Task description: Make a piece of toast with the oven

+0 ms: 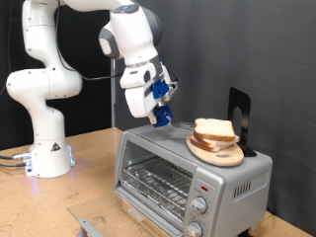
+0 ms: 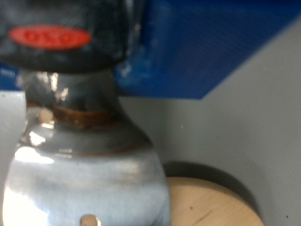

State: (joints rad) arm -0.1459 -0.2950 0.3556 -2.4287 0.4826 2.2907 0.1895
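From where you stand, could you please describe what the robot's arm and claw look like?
The arm is glossy white with rounded segments and dark joint seams, on a white base with a blue light. The claw has a white body with blue parts at its fingers.

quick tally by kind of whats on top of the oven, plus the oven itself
oven: 1
round wooden board: 1
bread slices: 2, stacked on the board
black stand: 1
total: 5
The gripper is low over the oven top, to the exterior view's left of the board, not counted.
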